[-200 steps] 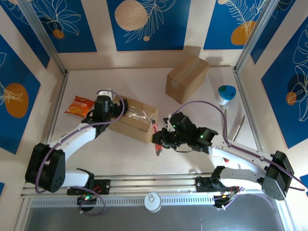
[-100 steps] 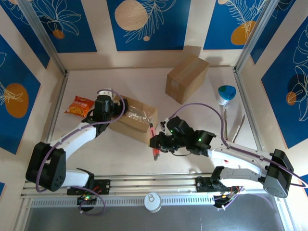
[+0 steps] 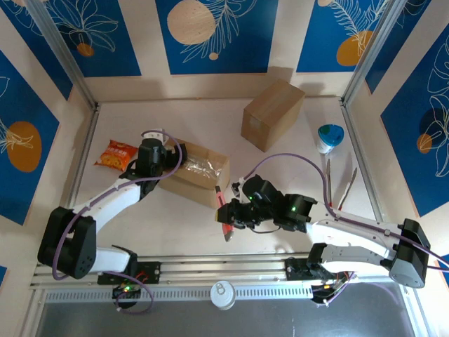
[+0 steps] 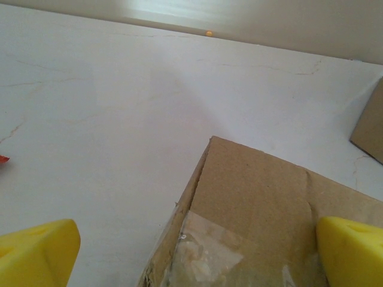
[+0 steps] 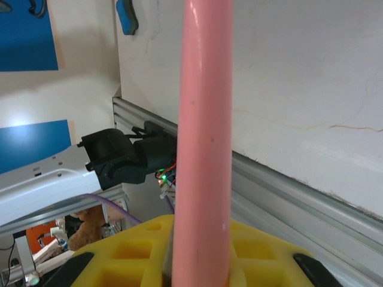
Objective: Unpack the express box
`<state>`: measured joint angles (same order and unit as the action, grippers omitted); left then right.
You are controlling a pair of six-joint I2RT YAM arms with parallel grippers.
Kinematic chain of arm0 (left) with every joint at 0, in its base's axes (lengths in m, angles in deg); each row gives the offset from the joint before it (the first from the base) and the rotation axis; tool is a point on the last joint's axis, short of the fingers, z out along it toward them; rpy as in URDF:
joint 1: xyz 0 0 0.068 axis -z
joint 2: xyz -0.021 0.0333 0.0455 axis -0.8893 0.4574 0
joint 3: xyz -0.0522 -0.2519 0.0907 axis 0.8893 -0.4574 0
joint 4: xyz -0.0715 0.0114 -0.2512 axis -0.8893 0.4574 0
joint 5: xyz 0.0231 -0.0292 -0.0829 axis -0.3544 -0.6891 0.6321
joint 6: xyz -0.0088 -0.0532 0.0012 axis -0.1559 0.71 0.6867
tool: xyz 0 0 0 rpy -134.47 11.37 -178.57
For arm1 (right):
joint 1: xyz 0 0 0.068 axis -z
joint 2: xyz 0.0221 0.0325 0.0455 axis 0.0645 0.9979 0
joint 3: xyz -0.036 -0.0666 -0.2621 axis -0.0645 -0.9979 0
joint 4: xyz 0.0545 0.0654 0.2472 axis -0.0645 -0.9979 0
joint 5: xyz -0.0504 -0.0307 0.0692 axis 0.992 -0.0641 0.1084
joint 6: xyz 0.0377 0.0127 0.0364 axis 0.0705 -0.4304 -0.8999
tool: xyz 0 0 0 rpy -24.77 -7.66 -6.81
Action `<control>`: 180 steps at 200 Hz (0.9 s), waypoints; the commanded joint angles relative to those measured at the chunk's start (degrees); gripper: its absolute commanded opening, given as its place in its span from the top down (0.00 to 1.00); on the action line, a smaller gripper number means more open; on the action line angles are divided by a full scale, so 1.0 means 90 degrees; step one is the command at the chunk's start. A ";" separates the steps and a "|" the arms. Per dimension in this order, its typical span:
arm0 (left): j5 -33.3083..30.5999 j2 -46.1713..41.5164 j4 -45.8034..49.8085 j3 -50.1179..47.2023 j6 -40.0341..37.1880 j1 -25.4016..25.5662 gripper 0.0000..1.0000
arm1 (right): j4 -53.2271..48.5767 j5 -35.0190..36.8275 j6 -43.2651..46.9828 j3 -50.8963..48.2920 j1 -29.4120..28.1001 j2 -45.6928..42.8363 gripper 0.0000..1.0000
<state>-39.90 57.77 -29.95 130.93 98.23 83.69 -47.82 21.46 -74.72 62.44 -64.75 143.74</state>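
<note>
left jaws gape over box (image 3: 191,184) by snack bag (image 3: 116,154); right jaws clamp pink tool (image 5: 206,119)

Matt brown cardboard express box (image 4: 263,191) seen between the left gripper's (image 4: 194,248) matt yellow plastic fingers (image 4: 36,245), glossy clear film (image 4: 209,254) seen there too, smooth glossy pink plastic tool (image 5: 206,119) clamped by the right gripper (image 5: 200,251), bare metal rail (image 5: 287,191) beyond.
</note>
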 commanded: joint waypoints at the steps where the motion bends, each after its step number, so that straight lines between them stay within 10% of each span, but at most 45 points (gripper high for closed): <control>1: -0.0069 0.0538 0.1512 -0.0453 0.0094 -0.0028 0.00 | 0.0008 -0.0166 0.0135 -0.0054 -0.0078 -0.0305 1.00; 77: -0.0001 0.0238 0.1674 -0.0223 -0.0184 -0.0028 0.00 | -0.1831 -0.0049 0.1406 -0.0080 0.1864 -0.1274 1.00; 130: 0.0055 0.0094 0.1924 0.0329 -0.0451 -0.0038 0.00 | -0.0293 -0.1039 0.2309 -0.1217 0.4004 -0.0726 1.00; 180: 0.0276 -0.0156 0.2115 0.0748 -0.0594 -0.0038 0.00 | 0.1505 -0.0705 0.2392 -0.1788 0.4245 0.0622 1.00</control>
<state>-39.15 57.09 -20.22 136.68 96.06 83.67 -45.02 15.69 -54.85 47.40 -26.70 145.93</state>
